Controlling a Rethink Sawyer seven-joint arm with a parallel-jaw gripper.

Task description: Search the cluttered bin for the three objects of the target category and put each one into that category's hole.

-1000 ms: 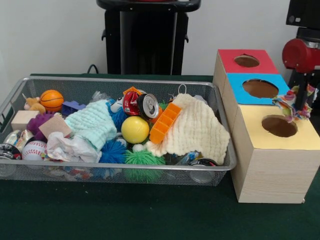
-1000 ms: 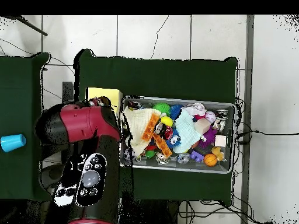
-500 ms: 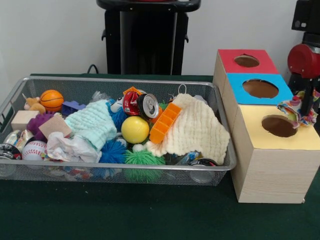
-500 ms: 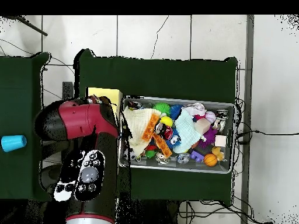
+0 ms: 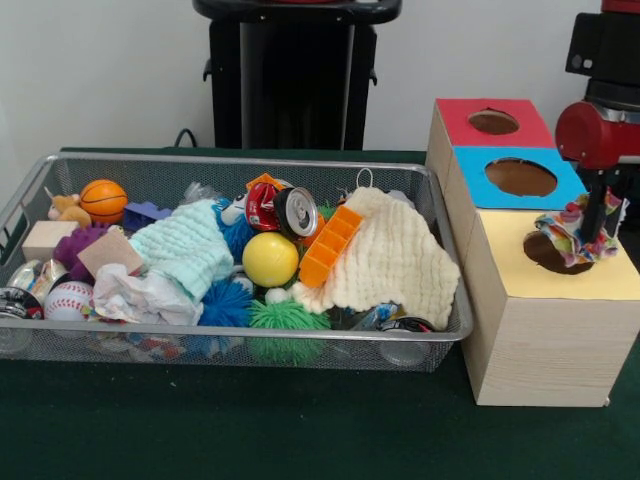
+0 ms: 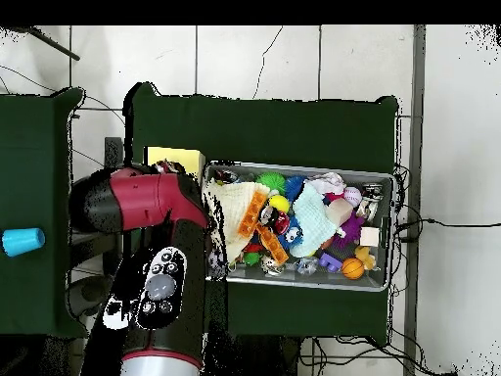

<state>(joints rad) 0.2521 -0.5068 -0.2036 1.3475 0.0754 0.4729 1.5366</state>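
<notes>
My gripper [image 5: 596, 222] hangs at the right over the yellow-topped box [image 5: 600, 280]. It is shut on the polka-dot plastic bag [image 5: 565, 237], which dangles right over the round hole [image 5: 540, 252] and covers most of it. A plain white plastic bag [image 5: 140, 295] lies crumpled at the front left of the wire mesh bin [image 5: 250, 161]. In the overhead view my red arm [image 6: 147, 206] hides the gripper and most of the boxes; only a strip of the yellow top [image 6: 174, 159] shows beside the bin [image 6: 393, 235].
The blue-topped box [image 5: 520, 178] and red-topped box [image 5: 492, 122] stand behind the yellow one. The bin holds a cream knitted cloth [image 5: 395, 260], a mint cloth [image 5: 185, 250], a yellow ball [image 5: 270, 260], a can [image 5: 290, 210], spiky balls and blocks.
My gripper with the polka-dot bag has come down and shifted left, so the bag now sits over the yellow box's hole. The bin's contents have not moved.
</notes>
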